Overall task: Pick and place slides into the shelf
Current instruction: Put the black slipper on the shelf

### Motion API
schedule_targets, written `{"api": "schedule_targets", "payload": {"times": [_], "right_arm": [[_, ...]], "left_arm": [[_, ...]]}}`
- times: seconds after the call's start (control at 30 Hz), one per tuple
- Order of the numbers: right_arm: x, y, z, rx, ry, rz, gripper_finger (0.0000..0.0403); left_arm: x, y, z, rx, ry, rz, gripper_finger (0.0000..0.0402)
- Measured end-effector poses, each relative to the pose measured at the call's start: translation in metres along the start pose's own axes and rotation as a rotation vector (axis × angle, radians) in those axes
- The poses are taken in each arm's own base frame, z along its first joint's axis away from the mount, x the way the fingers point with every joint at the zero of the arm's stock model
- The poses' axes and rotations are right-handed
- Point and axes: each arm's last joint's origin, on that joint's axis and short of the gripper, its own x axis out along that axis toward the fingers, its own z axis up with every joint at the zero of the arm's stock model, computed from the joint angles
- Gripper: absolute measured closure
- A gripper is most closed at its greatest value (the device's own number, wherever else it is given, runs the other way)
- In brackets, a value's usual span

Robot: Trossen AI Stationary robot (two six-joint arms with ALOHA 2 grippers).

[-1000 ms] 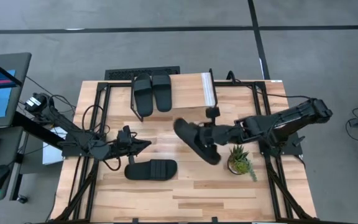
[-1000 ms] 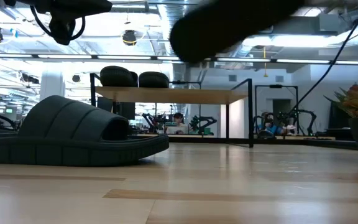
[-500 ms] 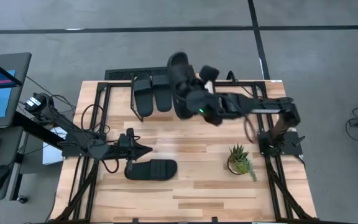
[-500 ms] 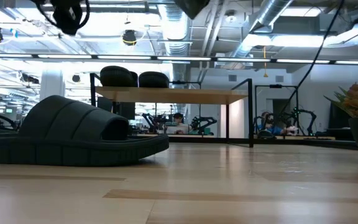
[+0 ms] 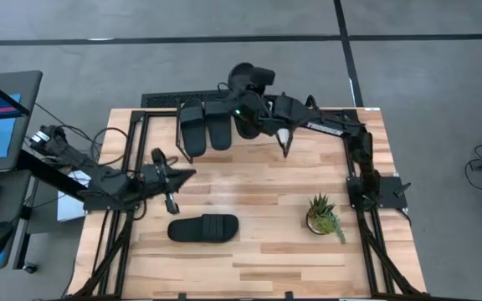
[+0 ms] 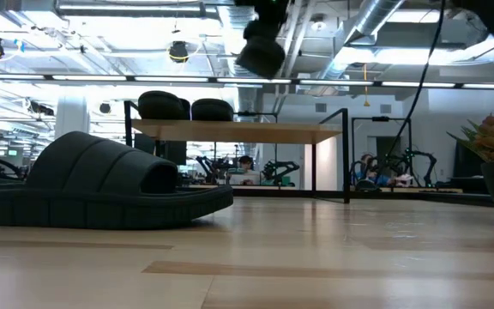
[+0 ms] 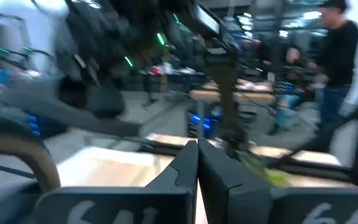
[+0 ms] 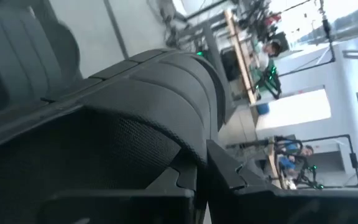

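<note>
The right gripper (image 5: pixel 243 104), clamped on a slide (image 5: pixel 245 99), has swung from mid-surface near the plant up and over to the shelf (image 5: pixel 253 125), beside the two slides already there; in the low view the carried slide has gone from filling the top to a small shape; the left gripper (image 5: pixel 189 174) has risen higher, staying roughly in place.

My left wrist view is smeared with motion blur; the person (image 7: pixel 340 68) at its edge is cut off, and I can't make out the dark mass (image 7: pixel 104 56) ahead. In the low view the right arm's slide (image 6: pixel 262 43) is cropped by the top edge. From above, that slide (image 5: pixel 245 96) hides only part of my right hand (image 5: pixel 253 113).
</note>
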Motion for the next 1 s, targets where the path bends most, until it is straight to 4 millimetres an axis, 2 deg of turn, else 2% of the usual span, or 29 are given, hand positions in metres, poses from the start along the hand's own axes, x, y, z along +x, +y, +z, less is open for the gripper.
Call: {"api": "schedule_targets", "payload": {"times": [0.17, 0.27, 0.47, 0.57, 1.0], "right_arm": [[0.036, 0.009, -0.007, -0.050, 0.079, 0.032, 0.0402], [0.047, 0.011, -0.011, -0.069, 0.109, 0.059, 0.0402], [0.062, 0.029, -0.008, -0.087, 0.122, 0.084, 0.0402], [0.066, 0.032, -0.010, -0.117, 0.138, 0.095, 0.0402], [0.095, 0.065, -0.012, -0.206, 0.199, 0.131, 0.0402]], "left_arm": [[-0.004, 0.016, 0.012, 0.008, -0.033, 0.099, 0.0401], [-0.007, 0.023, 0.017, -0.009, -0.050, 0.125, 0.0401], [-0.011, 0.031, 0.018, 0.038, -0.027, 0.158, 0.0401], [-0.010, 0.033, 0.016, 0.054, -0.013, 0.178, 0.0402], [-0.010, 0.033, 0.014, 0.070, 0.005, 0.199, 0.0401]]}}
